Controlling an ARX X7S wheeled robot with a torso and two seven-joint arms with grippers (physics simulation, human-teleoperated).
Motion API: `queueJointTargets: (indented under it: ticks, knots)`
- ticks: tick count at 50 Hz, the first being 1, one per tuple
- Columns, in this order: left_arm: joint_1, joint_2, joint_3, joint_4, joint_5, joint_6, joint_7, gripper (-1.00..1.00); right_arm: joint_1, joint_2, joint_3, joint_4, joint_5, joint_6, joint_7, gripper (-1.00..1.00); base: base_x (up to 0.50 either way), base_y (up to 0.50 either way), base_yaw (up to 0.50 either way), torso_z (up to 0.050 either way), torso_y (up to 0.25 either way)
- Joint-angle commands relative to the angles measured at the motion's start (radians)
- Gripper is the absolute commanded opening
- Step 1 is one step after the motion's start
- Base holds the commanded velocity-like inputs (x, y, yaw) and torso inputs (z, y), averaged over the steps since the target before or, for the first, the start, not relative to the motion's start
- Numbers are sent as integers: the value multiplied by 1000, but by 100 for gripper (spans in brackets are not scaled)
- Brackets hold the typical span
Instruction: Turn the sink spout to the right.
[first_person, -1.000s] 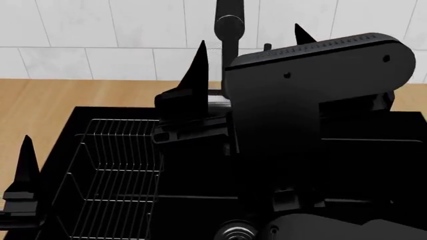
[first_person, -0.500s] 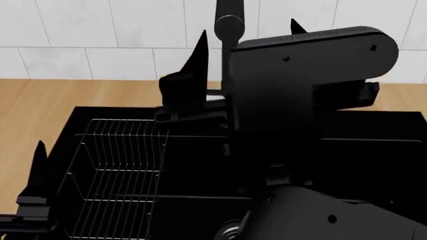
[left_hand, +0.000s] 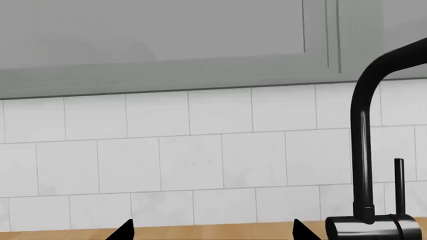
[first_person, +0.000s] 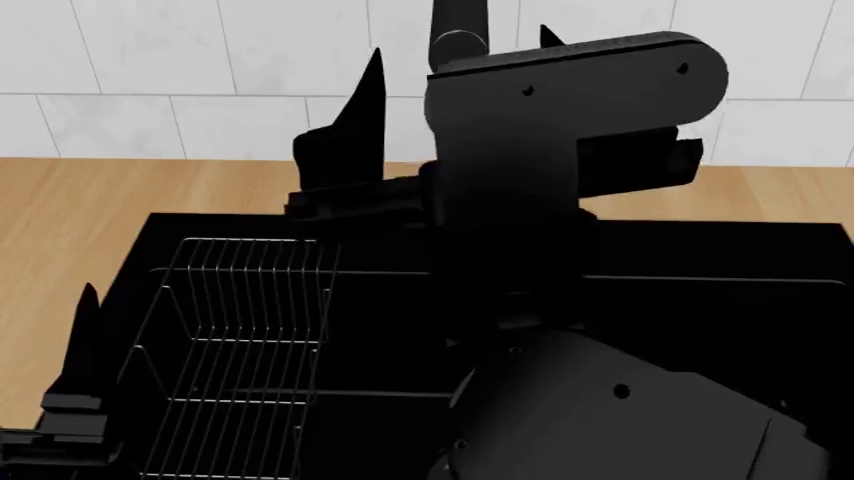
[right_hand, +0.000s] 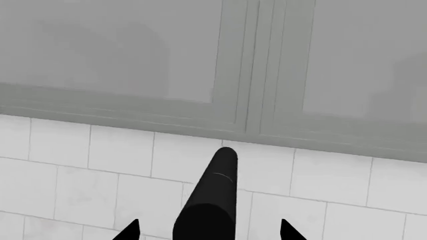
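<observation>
Right gripper (right_hand: 208, 231) spread wide, holding nothing; the sink spout (right_hand: 212, 205) runs lengthwise straight ahead between its fingertips. Left gripper (left_hand: 211, 231) also agape, empty, spout well off to its side.

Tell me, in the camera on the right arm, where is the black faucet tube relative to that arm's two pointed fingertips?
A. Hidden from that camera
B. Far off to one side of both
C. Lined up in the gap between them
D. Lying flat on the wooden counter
C: in the right wrist view the sink spout rises in the gap of the right end effector, whose fingers stand apart on either side of it.
</observation>
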Motion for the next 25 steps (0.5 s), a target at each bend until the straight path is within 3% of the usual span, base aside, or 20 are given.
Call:
queueJointTargets:
  ticks: [1, 5, 7, 8, 25]
  knots:
    - [-3, -2, 6, -6, 1, 1, -2, 100, 25, -22, -14, 39, -26, -12, -36, 100, 0, 0, 0, 0, 0]
    - [-3, -4, 7, -5, 0, 1, -3, 100, 24, -23, -21, 54, -37, -17, -47, 100, 0, 0, 0, 0, 0]
    - [-4, -4, 9, -8, 2, 3, -2, 100, 76, -12, -95, 65, -93, 72, -30, 100, 0, 0, 0, 0, 0]
    - [-4, -3, 7, -11, -2, 4, -2, 100, 34, -29, -55, 92, -75, -13, -74, 100, 0, 0, 0, 0, 0]
    - [-5, -7, 14, -17, 3, 9, -6, 100, 43, -52, -59, 203, -132, -80, -139, 100, 0, 0, 0, 0, 0]
